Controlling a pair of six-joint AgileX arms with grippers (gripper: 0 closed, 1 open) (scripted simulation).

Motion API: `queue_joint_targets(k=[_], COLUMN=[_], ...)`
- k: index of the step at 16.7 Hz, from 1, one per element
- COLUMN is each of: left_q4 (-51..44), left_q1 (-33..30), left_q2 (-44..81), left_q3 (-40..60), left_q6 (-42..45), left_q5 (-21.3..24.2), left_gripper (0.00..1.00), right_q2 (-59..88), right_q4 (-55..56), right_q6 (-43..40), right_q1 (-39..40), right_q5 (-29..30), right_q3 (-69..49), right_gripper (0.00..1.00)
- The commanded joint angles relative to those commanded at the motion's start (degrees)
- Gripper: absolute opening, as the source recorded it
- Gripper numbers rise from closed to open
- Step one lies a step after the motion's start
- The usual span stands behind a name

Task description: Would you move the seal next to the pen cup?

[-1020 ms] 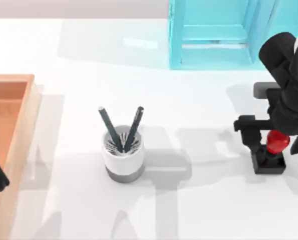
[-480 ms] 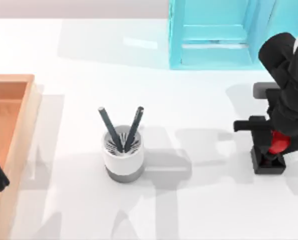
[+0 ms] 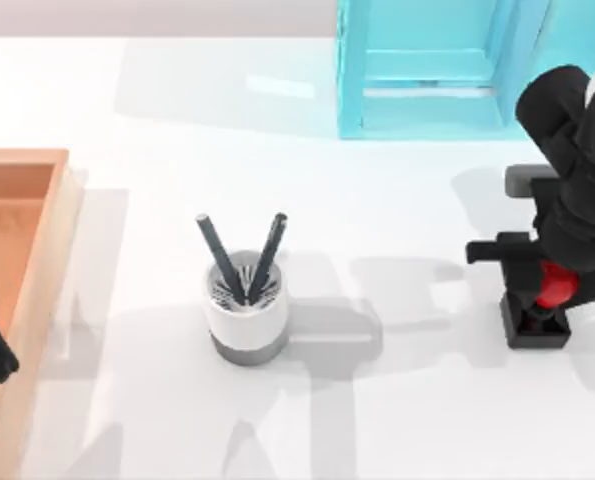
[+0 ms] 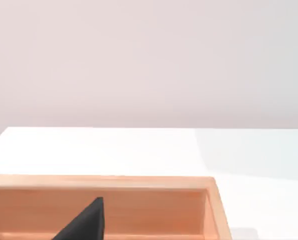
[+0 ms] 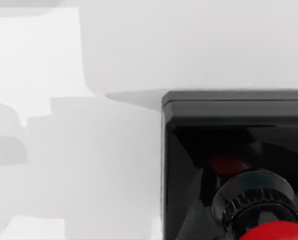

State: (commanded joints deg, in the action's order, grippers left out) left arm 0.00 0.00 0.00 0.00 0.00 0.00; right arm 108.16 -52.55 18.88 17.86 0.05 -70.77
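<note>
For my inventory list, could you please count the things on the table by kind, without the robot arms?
Seal: 1
Pen cup: 1
Pens in the cup: 2
Wooden tray: 1
Blue cabinet-like structure: 1
Total: 6

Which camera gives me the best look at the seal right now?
The right wrist view: the seal looms close, black base and red knob plain. The top view shows the seal small at the table's right, partly under the right gripper. The left wrist view faces a wooden tray.
</note>
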Motion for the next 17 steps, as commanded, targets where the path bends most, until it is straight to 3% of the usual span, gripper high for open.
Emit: queue_joint_targets(k=[5, 13, 17], left_q4=[0.00, 0.00, 0.00], left_q1=[0.00, 0.00, 0.00], left_q2=[0.00, 0.00, 0.00], left_q3=[0.00, 0.00, 0.00], left_q6=[0.00, 0.00, 0.00], left_q5=[0.00, 0.00, 0.00], left_gripper=[1.00, 1.00, 1.00], right_q2=[2.71, 11.13, 12.81], right_q4=[-5.85, -29.19, -36.96], right_q6=[2.63, 14.12, 18.17], right_q1=[3.08, 14.05, 17.99], right_q5=[0.06, -0.01, 0.07], right_q3=[-6.59, -39.64, -49.68], right_gripper=[0.00, 0.00, 0.00])
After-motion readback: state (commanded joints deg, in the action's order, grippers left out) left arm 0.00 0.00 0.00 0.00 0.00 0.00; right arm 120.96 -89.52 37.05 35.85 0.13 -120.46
